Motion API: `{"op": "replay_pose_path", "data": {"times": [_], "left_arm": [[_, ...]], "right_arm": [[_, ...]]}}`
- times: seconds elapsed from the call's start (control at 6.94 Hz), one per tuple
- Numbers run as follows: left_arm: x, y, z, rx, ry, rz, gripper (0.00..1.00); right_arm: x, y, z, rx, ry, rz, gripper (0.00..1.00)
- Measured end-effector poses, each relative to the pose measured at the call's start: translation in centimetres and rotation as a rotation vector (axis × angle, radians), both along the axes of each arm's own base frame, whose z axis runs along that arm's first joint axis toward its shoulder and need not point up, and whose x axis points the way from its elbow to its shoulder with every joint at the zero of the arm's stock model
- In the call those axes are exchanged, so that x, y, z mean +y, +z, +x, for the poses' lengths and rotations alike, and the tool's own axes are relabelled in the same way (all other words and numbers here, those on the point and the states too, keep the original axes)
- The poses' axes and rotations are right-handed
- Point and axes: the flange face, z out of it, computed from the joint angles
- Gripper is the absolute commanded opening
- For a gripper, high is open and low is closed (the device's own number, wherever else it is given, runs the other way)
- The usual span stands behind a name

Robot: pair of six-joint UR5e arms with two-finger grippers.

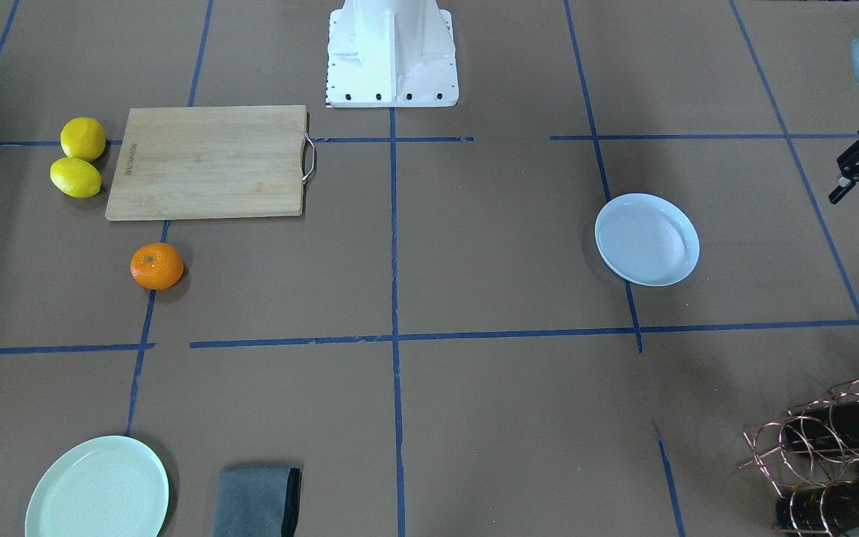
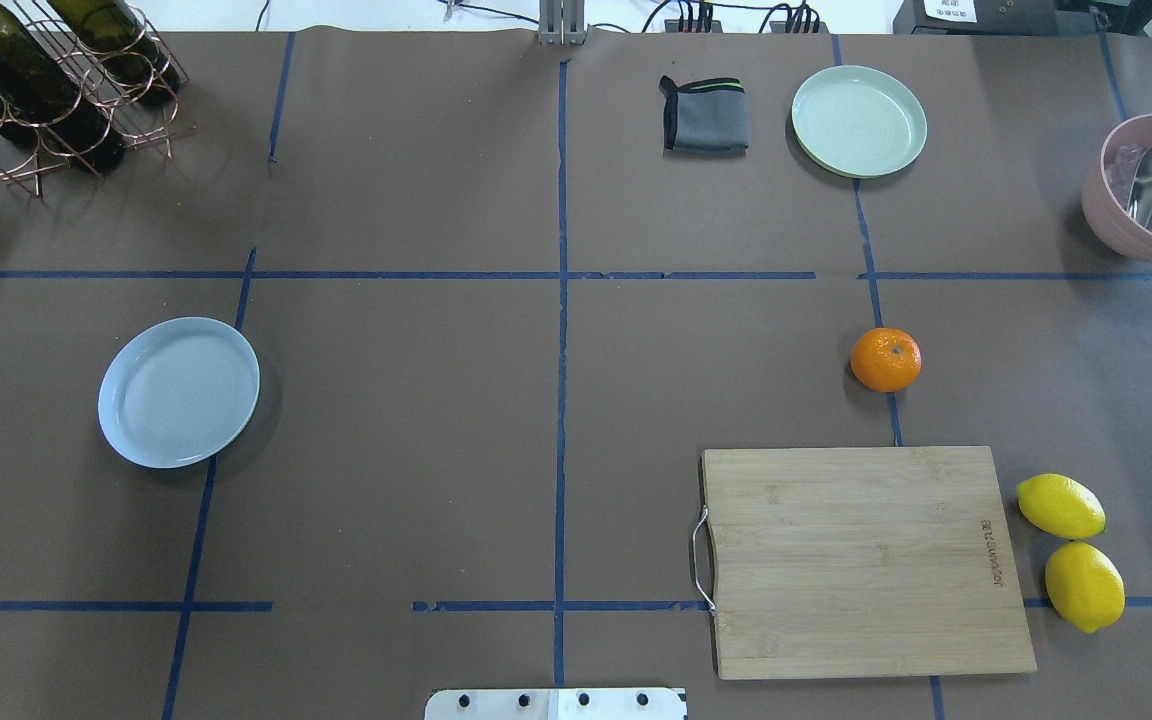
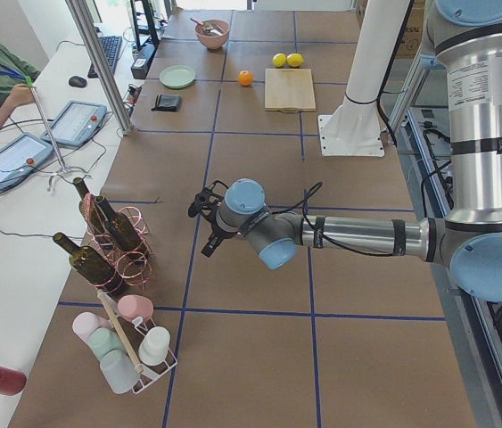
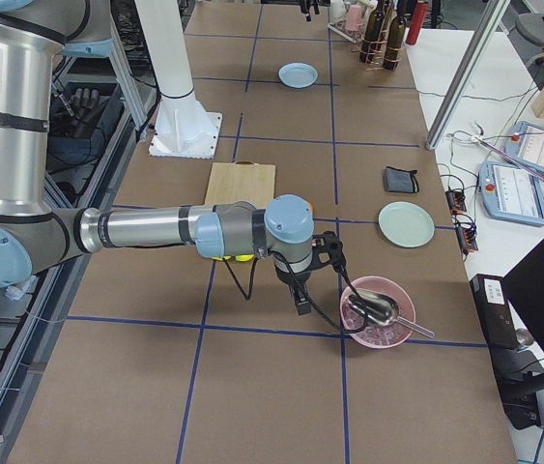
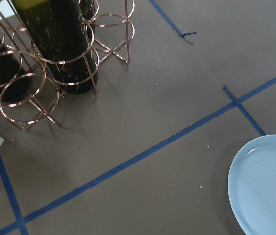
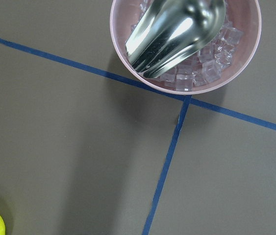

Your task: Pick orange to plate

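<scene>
Orange on the table, plate far across from it.
Nearest the robot's base lies the cutting board (image 2: 866,560), its burnt-in brand mark too small to read. Just beyond it, the orange (image 2: 885,359) sits on a blue tape line, well apart from the plate (image 2: 179,391) on the left half. The left gripper (image 3: 201,230) has its jaws spread and empty. I cannot tell how the right gripper (image 4: 302,302) has its jaws.

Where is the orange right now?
Overhead view, robot's right half: the orange sits on a blue tape line, just past the far edge of the cutting board, apart from it.
</scene>
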Motion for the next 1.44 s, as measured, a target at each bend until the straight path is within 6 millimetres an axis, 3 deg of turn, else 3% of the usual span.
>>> {"op": "replay_pose_path", "data": {"times": [0.29, 0.72, 1.01, 1.15, 1.44], "left_arm": [[2.1, 0.3, 6.4, 0.056, -0.107, -0.131, 0.62], [4.3, 0.6, 14.5, 0.087, -0.223, -0.270, 0.59], [3.8, 1.0, 18.0, 0.086, -0.241, -0.287, 0.31], [3.4, 1.1, 19.0, 0.085, -0.243, -0.286, 0.00], [3.1, 1.0, 19.8, 0.084, -0.239, -0.281, 0.00]], "right_arm": [[0.0, 0.1, 0.0, 0.000, 0.001, -0.002, 1.00], [0.1, 0.2, 0.0, -0.001, 0.002, -0.004, 1.00], [0.1, 0.2, 0.0, -0.001, 0.002, -0.005, 1.00], [0.1, 0.2, 0.0, -0.001, 0.002, -0.005, 1.00], [0.1, 0.2, 0.0, -0.001, 0.002, -0.006, 1.00]]}}
